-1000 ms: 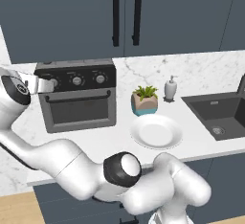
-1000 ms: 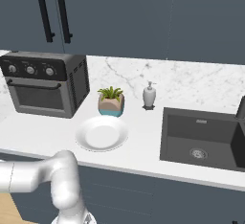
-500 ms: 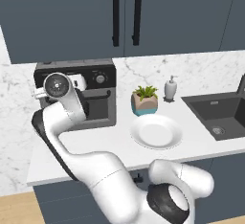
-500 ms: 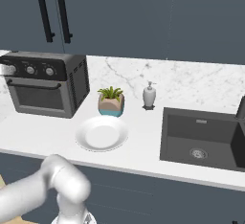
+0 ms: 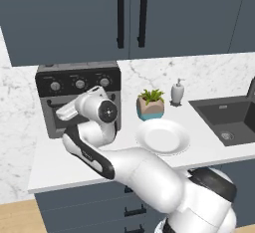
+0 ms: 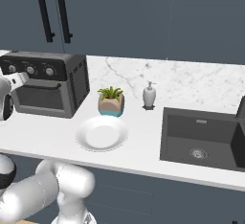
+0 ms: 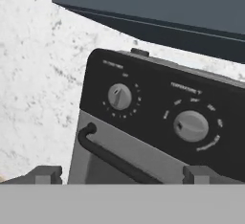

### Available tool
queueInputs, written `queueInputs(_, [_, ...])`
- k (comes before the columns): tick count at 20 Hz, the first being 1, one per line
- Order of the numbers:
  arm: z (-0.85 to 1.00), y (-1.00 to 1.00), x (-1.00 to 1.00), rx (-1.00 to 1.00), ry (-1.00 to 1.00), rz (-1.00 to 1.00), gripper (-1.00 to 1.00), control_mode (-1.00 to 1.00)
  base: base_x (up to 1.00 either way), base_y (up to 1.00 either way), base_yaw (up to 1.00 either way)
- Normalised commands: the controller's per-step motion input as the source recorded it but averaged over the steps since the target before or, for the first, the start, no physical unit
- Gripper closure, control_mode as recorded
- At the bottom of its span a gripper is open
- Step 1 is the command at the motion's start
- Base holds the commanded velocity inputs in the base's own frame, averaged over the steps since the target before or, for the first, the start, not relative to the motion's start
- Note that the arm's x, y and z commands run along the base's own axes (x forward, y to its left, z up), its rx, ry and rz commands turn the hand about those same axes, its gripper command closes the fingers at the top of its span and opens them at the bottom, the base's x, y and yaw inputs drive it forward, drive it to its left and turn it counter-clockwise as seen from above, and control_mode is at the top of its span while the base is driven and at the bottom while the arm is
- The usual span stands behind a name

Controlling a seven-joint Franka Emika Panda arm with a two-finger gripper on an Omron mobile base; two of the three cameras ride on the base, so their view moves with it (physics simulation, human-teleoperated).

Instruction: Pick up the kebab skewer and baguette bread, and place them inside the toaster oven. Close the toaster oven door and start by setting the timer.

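The toaster oven (image 5: 55, 122) stands at the left of the counter against the wall, also in the right base view (image 6: 57, 86). Its door (image 6: 38, 98) is up and shut. In the hand view I look at the black panel from close: a left knob (image 7: 119, 96), a second knob (image 7: 191, 126) and the door's black bar handle (image 7: 115, 158) below them. My gripper (image 7: 124, 175) is open in front of the oven's upper front, nothing between its fingertips (image 7: 48, 173). The hand (image 5: 67, 110) hangs before the door. The kebab skewer and baguette bread are out of view.
An empty white plate (image 5: 163, 138) lies right of the oven. Behind it stand a potted plant (image 5: 151, 105) and a soap dispenser (image 5: 177, 92). A dark sink (image 6: 201, 139) is set in the counter at the right. Cabinet doors with black handles (image 5: 131, 15) hang above.
The arm has swung in from the far left and now stands in front of the oven, the hand turned toward its panel. The gripper has stayed open; nothing else has moved.
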Motion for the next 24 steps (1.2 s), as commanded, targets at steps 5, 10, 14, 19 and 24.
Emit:
queueInputs(5, [0.03,0.59,-0.08,0.00,-0.17,-0.20,-1.00,-1.00,0.00,0.00,0.00])
queueInputs(10, [0.11,0.70,-0.30,0.00,-0.14,-0.36,-1.00,-1.00,0.00,0.00,0.00])
queueInputs(14, [0.26,0.56,-0.28,0.00,-0.14,-0.35,-1.00,-1.00,0.00,0.00,0.00])
queueInputs(19, [0.39,0.44,-0.28,0.00,-0.07,-0.17,-1.00,-1.00,0.00,0.00,0.00])
queueInputs(24, [0.49,0.44,-0.28,0.00,0.00,-0.08,-1.00,-1.00,0.00,0.00,0.00])
